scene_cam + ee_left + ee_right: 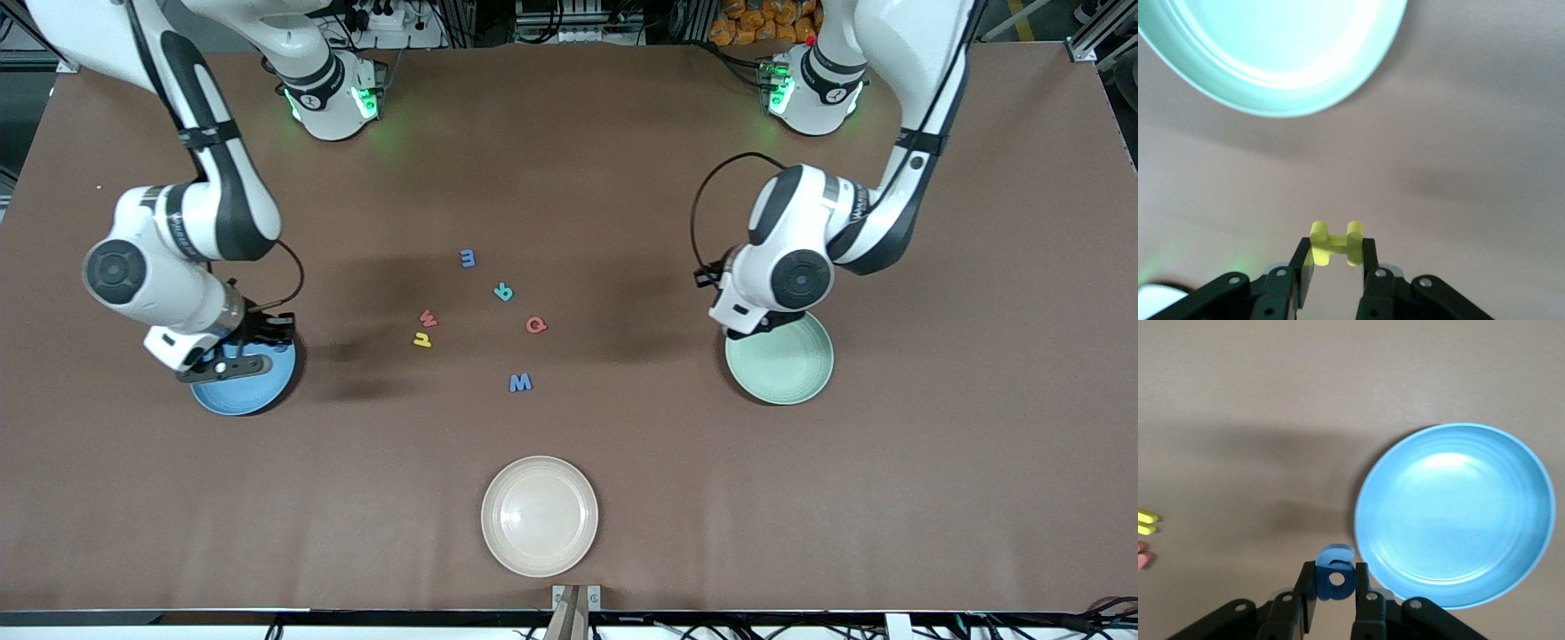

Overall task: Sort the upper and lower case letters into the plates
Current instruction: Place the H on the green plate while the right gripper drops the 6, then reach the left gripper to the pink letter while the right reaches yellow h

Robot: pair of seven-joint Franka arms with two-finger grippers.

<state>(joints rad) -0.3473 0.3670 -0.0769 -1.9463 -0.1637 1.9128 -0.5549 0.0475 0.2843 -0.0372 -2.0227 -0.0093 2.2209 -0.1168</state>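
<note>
My left gripper (1336, 245) is shut on a yellow letter H (1335, 241), held in the air beside the rim of the mint green plate (1271, 60) (787, 364). My right gripper (1336, 573) is shut on a small blue letter (1336, 572) at the rim of the bright blue plate (1451, 513) (253, 391). Both plates look bare inside. Several letters lie mid-table: a blue one (468, 258), a teal one (503, 291), a red w (428, 316), a yellow one (422, 339), a red Q (536, 325) and a blue M (520, 382).
A cream-beige plate (540, 516) sits near the table's front edge, nearer to the front camera than the letters. Brown table surface (622, 178) spreads between the two arms' bases and the letters.
</note>
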